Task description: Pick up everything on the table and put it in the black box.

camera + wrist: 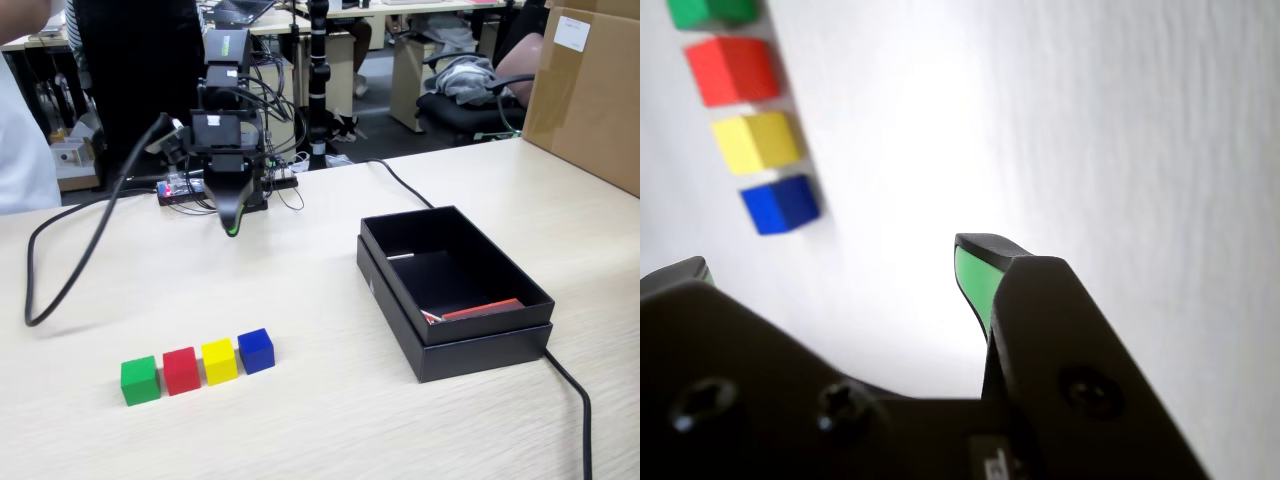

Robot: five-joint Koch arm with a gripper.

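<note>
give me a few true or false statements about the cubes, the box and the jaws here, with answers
1. The four cubes sit in a row on the table. True: green cube, red cube, yellow cube, blue cube.
2. A cube is already in the black box. False: none is inside.
3. The gripper holds the blue cube. False: its jaws are open and empty.
4. In the fixed view the box lies right of the cubes. True.

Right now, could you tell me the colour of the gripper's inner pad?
Green; the pad shows best in the wrist view.
</note>
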